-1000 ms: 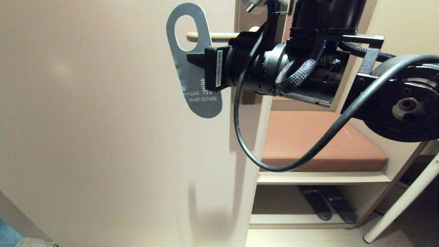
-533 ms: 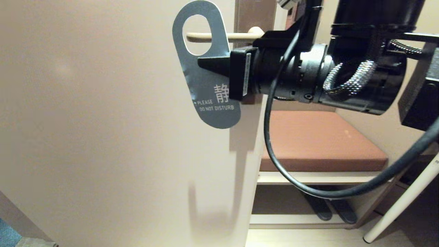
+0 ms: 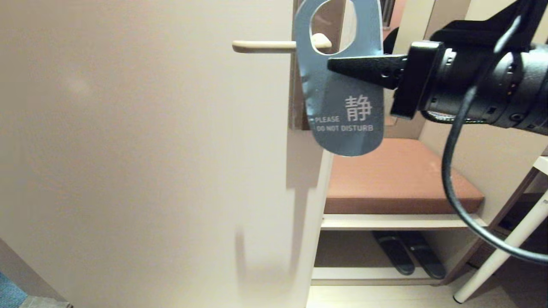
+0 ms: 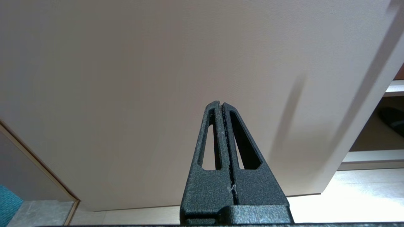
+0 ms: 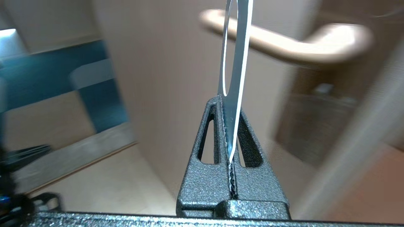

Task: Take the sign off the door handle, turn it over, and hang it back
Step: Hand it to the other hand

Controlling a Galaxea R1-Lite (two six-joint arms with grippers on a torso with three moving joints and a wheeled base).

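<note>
The right hand (image 3: pixel 338 65) reaches in level from the right of the head view and is closed on the sign (image 3: pixel 342 107), its black fingers pinching the card just below the oval hole. The sign hangs upright from that grip, blue-grey face toward the camera, with "PLEASE DO NOT DISTURB" and a white character on its lower half, below the fingers. Its rounded lower end hangs free in front of the brown bench (image 3: pixel 398 179).

In the head view the sign stands in front of the elbow end of the handle (image 3: pixel 265 45); the knuckle of the handle shows through the hole, and the lever runs out to the left of the card, bare along its length. Whether the card is threaded on the handle or only overlaps it cannot be told from that view. In the right wrist view the sign (image 5: pixel 235 78) is seen edge-on, clamped between the fingers, and the handle (image 5: pixel 315 44) lies blurred behind it.

The left hand (image 4: pixel 222 107) is closed on nothing, its fingers pressed together, pointing at the pale door (image 4: pixel 157 78) low down near the floor.
</note>
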